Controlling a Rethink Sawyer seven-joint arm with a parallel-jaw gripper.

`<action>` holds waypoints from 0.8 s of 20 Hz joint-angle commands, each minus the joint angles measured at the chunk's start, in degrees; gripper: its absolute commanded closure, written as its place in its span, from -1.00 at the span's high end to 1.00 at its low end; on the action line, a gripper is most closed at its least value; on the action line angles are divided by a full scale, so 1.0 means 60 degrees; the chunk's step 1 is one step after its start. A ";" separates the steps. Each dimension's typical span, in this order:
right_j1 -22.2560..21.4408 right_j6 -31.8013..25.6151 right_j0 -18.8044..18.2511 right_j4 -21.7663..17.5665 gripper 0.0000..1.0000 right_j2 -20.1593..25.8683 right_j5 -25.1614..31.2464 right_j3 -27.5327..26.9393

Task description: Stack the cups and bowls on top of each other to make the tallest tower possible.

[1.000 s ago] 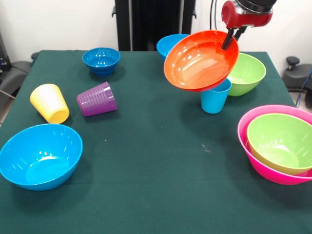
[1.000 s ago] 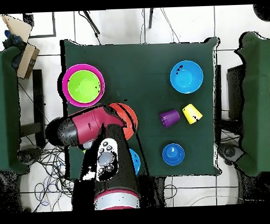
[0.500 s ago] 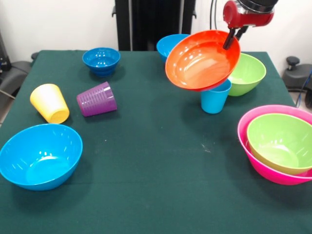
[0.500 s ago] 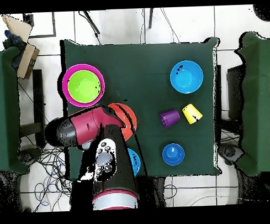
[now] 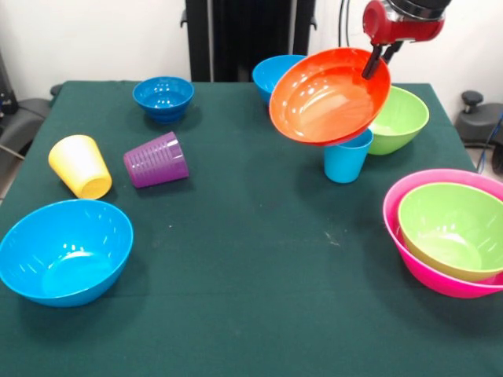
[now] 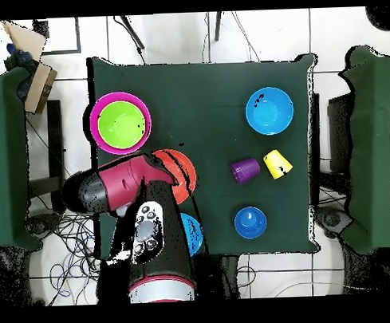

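Note:
My gripper (image 5: 374, 63) is shut on the rim of the orange bowl (image 5: 328, 98), which hangs tilted in the air above the upright light blue cup (image 5: 346, 161). From above, the orange bowl (image 6: 181, 170) shows partly under the arm. A lime green bowl (image 5: 401, 118) stands right behind the held one. Another lime green bowl (image 5: 452, 228) sits nested in the pink bowl (image 5: 416, 251). The purple cup (image 5: 156, 159) and yellow cup (image 5: 79, 166) lie on their sides at the left. Light blue bowls (image 5: 64, 250) (image 5: 271, 72) and the small dark blue bowl (image 5: 163, 97) stand apart.
The green table (image 5: 251, 298) ends close behind the far bowls. A dark pedestal (image 5: 247, 35) rises at the back. In the overhead view, cables (image 6: 65, 228) lie on the floor beside the arm's base.
The orange bowl, still in my gripper, has drifted slightly right and up in the front view. Nothing else on the table has moved.

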 commanded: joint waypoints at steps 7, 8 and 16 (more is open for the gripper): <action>0.0671 0.1684 0.0451 -0.0014 -1.00 -0.0031 -0.0477 -0.0212; 0.0677 0.1674 0.0462 0.0000 -1.00 -0.0036 -0.0471 -0.0224; 0.0734 0.1603 0.0528 0.0097 -1.00 -0.0133 -0.0486 -0.0297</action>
